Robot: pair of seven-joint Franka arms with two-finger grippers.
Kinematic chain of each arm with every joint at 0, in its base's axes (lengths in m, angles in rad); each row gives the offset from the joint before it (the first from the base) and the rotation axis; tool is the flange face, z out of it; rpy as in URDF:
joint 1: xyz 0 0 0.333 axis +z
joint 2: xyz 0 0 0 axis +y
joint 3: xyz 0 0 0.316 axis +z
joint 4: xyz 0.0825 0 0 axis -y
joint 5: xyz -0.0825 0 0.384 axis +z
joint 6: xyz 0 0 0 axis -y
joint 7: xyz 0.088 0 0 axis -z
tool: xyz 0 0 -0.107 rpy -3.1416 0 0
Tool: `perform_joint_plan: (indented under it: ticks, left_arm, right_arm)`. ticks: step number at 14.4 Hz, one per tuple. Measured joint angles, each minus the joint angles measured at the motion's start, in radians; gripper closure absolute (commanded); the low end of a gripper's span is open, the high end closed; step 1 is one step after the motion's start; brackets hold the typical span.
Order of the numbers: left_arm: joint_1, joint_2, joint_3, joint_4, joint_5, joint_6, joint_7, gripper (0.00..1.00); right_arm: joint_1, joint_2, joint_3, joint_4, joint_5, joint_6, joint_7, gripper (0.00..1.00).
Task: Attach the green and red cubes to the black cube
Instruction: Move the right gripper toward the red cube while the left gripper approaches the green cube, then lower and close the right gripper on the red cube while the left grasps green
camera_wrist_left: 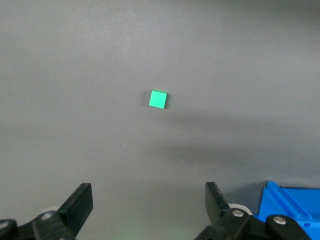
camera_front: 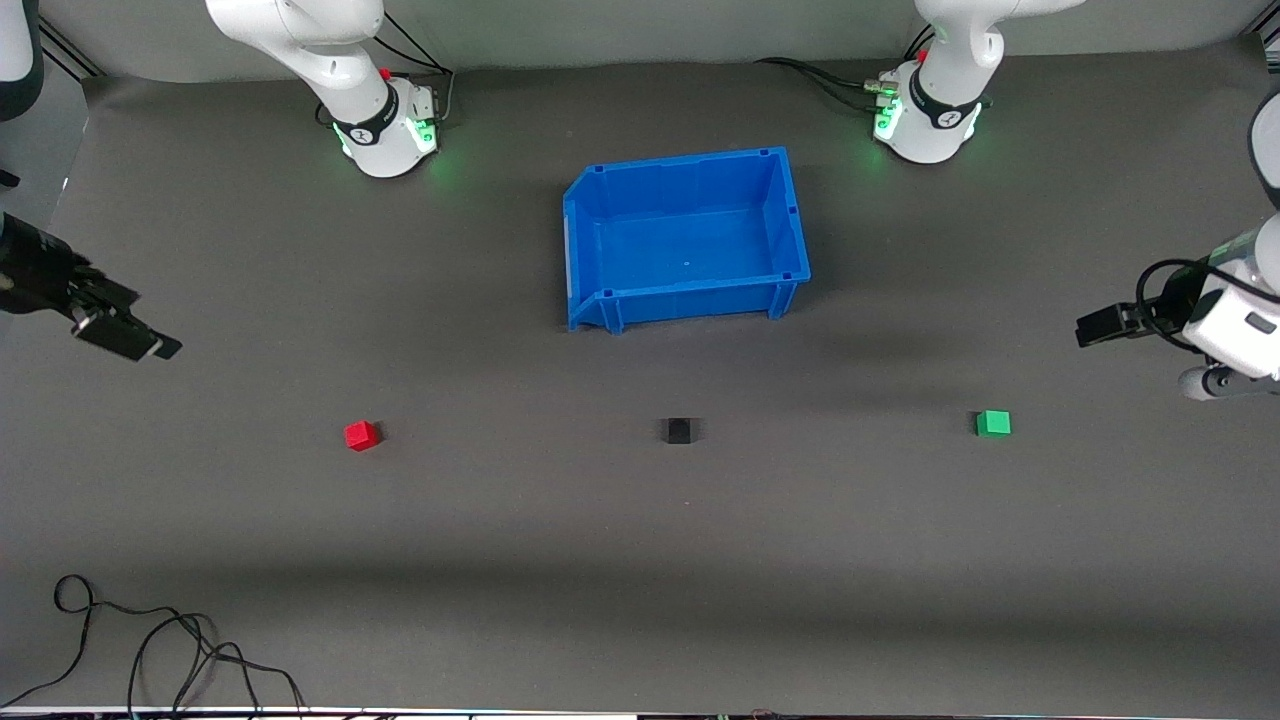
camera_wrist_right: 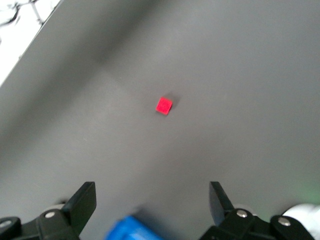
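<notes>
Plainly, three small cubes lay in a row on the grey worktop, well apart from one another; the black cube sat in the middle, the red cube toward the right arm's end and the green cube toward the left arm's end; none touched another. A blue bin stood open-topped farther from the front camera than the black cube. The left claw hung in the air at its own end of the worktop, fingers spread wide and grasping nothing; its wrist view showed the green cube lying alone on the mat. The right claw hung likewise at its end, released and empty, with the red cube in its wrist view. A loose black cable lay near the worktop's front edge.
</notes>
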Motion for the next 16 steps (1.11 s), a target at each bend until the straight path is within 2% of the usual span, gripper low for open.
perform_joint_plan:
  ticks: [3, 8, 11, 14, 16]
  left_arm:
    - [0.035, 0.034, 0.002, -0.011, 0.0, 0.037, -0.091, 0.01]
    - [0.097, 0.123, 0.004, -0.05, -0.001, 0.133, -0.349, 0.0]
    - [0.084, 0.161, -0.007, -0.126, -0.003, 0.234, -0.605, 0.0]
    - [0.101, 0.208, -0.001, -0.187, -0.05, 0.376, -0.802, 0.02]
    - [0.115, 0.255, 0.002, -0.208, -0.057, 0.451, -0.92, 0.02]
  right_arm:
    - [-0.004, 0.05, -0.006, 0.003, 0.092, 0.001, 0.223, 0.0]
    - [-0.042, 0.176, -0.03, 0.002, 0.194, 0.02, 0.272, 0.0]
    - [-0.048, 0.247, -0.03, -0.028, 0.227, 0.118, 0.272, 0.0]
    - [-0.047, 0.29, -0.027, -0.12, 0.269, 0.261, 0.248, 0.0]
    - [-0.048, 0.321, -0.029, -0.182, 0.328, 0.337, 0.18, 0.0]
